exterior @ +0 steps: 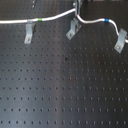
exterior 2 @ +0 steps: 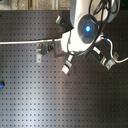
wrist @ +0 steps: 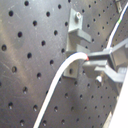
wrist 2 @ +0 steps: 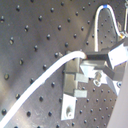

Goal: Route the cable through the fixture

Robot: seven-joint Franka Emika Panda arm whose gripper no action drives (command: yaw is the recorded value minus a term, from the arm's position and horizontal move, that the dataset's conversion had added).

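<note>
The white cable (exterior: 55,17) runs from the first exterior view's left, past its green band (exterior: 36,20), up to my gripper (exterior: 77,10). It then loops down and on past its blue band (exterior: 106,21) toward the right clip (exterior: 120,42). The fixture, the leaning middle silver clip (exterior: 72,28), stands just below the gripper, and the cable passes above its notched top. In both wrist views the gripper (wrist: 90,60) (wrist 2: 88,62) is shut on the cable (wrist: 60,80) (wrist 2: 45,75), with the clip (wrist: 75,31) (wrist 2: 73,86) close by.
A more upright clip (exterior: 29,34) stands at the first exterior view's left, under the cable near the green band. The black perforated board (exterior: 65,90) carries everything. In the second exterior view the white arm (exterior 2: 86,27) hides the gripper and part of the cable.
</note>
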